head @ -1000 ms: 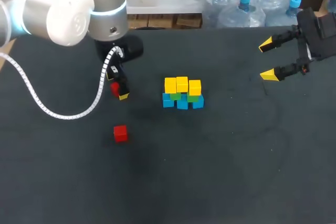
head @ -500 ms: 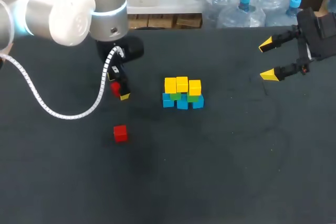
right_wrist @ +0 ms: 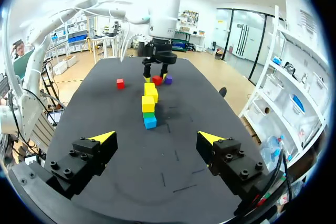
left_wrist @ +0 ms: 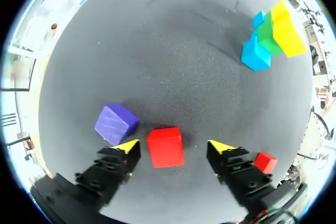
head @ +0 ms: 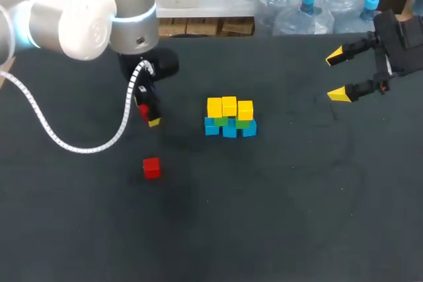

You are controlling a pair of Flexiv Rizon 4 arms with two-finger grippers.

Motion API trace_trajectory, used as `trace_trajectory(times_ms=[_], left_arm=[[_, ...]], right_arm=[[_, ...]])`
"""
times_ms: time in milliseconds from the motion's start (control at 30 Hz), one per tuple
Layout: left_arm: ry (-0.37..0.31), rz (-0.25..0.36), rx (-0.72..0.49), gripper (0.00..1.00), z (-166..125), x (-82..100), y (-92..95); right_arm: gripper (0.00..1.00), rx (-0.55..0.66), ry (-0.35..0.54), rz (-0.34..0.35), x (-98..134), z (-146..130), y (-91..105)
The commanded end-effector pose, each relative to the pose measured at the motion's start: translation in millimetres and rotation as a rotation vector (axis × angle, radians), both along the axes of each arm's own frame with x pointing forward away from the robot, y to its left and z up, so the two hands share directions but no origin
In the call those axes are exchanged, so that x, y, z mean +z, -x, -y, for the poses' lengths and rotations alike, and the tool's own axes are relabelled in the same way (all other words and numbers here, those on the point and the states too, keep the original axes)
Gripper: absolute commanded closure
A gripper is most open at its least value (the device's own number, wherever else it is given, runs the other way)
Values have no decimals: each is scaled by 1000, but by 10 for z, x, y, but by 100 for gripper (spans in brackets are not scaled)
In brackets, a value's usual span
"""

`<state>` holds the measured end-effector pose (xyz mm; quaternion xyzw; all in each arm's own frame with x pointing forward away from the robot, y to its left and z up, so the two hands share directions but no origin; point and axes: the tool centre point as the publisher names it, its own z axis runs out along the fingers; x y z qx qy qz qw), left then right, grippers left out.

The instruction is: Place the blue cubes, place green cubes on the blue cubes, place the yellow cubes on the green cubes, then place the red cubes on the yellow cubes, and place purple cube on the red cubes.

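A stack stands mid-table: blue cubes at the bottom, green cubes on them, yellow cubes on top. My left gripper is down at the table left of the stack. In the left wrist view it is open, with a red cube between its fingers and a gap on each side. A purple cube lies just outside one fingertip. A second red cube lies nearer the front. My right gripper hangs open and empty at the far right.
The left arm's white cable loops over the table at the left. In the right wrist view, the stack is far ahead of the right gripper, with bare dark mat between them.
The left arm has barely moved, its gripper staying around the red cube. The right arm and the cubes have not moved.
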<state>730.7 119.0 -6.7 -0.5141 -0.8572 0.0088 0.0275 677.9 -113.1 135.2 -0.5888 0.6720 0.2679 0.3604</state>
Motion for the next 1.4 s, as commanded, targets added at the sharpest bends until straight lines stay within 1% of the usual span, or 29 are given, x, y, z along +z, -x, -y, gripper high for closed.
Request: trace_trajectory(times_ms=[33, 267, 400, 533, 633, 767, 933, 1033, 1200, 1400], left_arm=[[6, -2, -8, 100, -2, -34, 21], [15, -13, -13, 100, 11, -98, 90], [22, -2, -18, 100, 9, -51, 130], [35, 35, -40, 100, 49, 114, 157], [17, 74, -85, 100, 130, 289, 178], [-11, 113, -162, 100, 292, 515, 202], [-43, 174, -276, 100, 571, 801, 265], [-57, 208, -318, 100, 708, 953, 316], [-69, 246, -357, 100, 895, 1124, 389], [-59, 249, -386, 100, 1103, 1245, 471]], right_arm=[[0, 1, -1, 1, -6, -3, -5], [0, 1, -1, 1, -6, -3, -5], [0, 1, -1, 1, -6, -3, -5], [0, 1, -1, 1, -6, -3, -5], [0, 1, -1, 1, -6, -3, -5], [0, 1, -1, 1, -6, -3, -5], [0, 1, -1, 1, -6, -3, -5], [0, 1, -1, 1, -6, -3, -5], [0, 1, -1, 1, -6, -3, -5], [0, 1, -1, 1, -6, -3, -5]])
